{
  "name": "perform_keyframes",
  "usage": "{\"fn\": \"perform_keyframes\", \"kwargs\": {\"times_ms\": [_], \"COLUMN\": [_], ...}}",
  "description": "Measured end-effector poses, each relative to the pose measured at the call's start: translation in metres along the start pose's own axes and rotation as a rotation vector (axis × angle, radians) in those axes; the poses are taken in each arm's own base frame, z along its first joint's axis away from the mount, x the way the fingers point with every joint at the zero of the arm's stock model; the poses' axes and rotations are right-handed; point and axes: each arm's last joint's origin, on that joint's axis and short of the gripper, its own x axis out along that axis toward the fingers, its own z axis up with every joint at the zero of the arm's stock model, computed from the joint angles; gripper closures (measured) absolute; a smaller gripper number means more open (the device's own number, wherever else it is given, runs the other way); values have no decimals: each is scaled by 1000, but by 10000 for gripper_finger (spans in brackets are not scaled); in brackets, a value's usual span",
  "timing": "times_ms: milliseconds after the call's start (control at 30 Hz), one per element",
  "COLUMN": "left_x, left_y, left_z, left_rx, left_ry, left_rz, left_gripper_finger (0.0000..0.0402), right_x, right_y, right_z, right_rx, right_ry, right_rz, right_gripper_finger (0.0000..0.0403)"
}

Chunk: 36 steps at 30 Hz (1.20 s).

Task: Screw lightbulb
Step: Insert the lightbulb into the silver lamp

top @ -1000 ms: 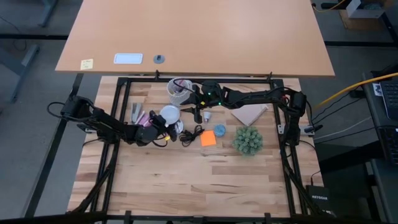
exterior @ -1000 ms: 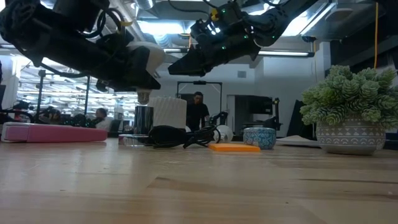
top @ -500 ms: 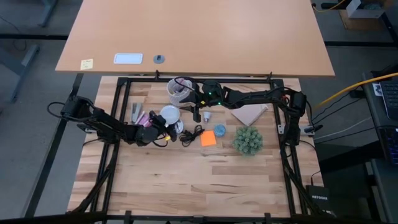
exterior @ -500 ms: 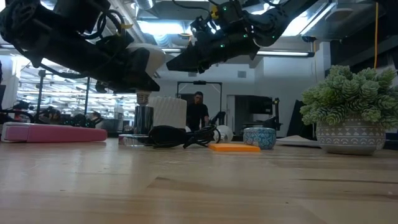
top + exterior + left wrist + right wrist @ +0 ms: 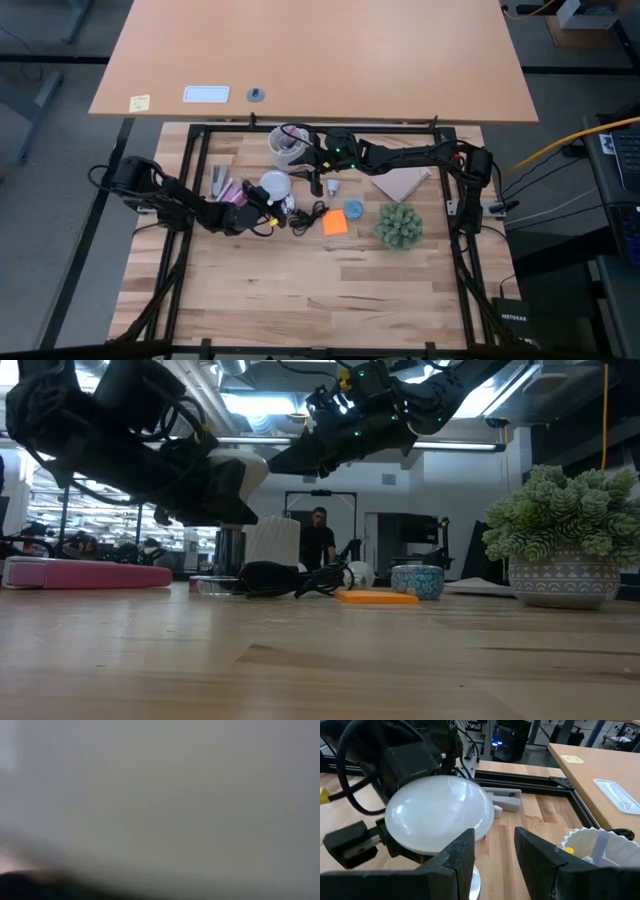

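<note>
Pale wood-plank table (image 5: pixel 300 300), both arms meeting at its rear middle

Left gripper (image 5: pixel 268 200) clamps the smooth frosted lightbulb (image 5: pixel 440 812), dome up, now sunk onto the shiny round socket (image 5: pixel 230 550), the neck no longer visible; its wrist view is a grey blur. Right gripper (image 5: pixel 495 852), dark fingers slightly parted and empty, hovers above beside the fluted paper cup (image 5: pixel 288 148)

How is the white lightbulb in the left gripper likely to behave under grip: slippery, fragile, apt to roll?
The lightbulb has a smooth rounded dome, so it probably slips easily in the left gripper. It looks thin-walled, so likely light and fragile if squeezed. Being round and tapered, it would probably roll if laid on the table.
</note>
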Motion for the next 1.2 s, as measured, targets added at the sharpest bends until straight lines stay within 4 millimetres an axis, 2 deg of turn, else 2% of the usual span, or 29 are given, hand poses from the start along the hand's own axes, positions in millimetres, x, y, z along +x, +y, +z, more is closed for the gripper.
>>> {"fn": "perform_keyframes", "kwargs": {"times_ms": [367, 500, 667, 800, 1200], "left_x": [1, 1, 1, 1, 0], "left_y": [-1, -1, -1, -1, -1], "left_z": [-1, -1, -1, -1, -1], "left_rx": [5, 6, 4, 3, 8], "left_ry": [0, 0, 0, -2, -3], "left_rz": [-5, -5, -5, -5, -6], "left_gripper_finger": [257, 264, 255, 249, 247], "right_x": [1, 4, 10, 16, 30], "right_y": [5, 17, 38, 48, 47], "right_z": [11, 18, 21, 18, 0], "right_rx": [-28, -52, -133, -162, -127], "right_ry": [-110, -164, -150, -129, -91], "right_rz": [79, 95, 57, 42, 29], "right_gripper_finger": [260, 260, 260, 260, 260]}}
